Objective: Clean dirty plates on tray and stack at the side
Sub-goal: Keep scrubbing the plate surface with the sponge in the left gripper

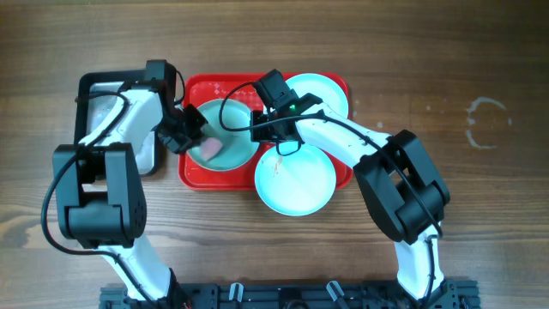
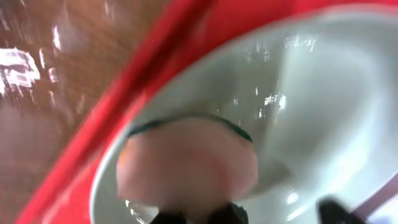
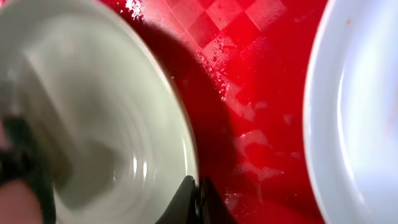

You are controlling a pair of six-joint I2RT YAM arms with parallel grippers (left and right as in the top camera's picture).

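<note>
I think this is a robotics lab bench, arranged to look a little like a dish-washing corner. From above I see a plain wooden table (image 1: 480,215) that fills the whole frame. My left arm (image 1: 94,189) and my right arm (image 1: 403,184) both rise from a black rail (image 1: 283,296) fixed along the bottom edge of the frame, and thin black cables (image 1: 56,184) run over them. The kitchen things are few and are set in the upper middle: one red tray (image 1: 206,86), pale blue plates (image 1: 294,182) and a metal pan (image 1: 99,112) in the upper left. A pale ring mark (image 1: 489,123) stains the wood in the upper right.
</note>
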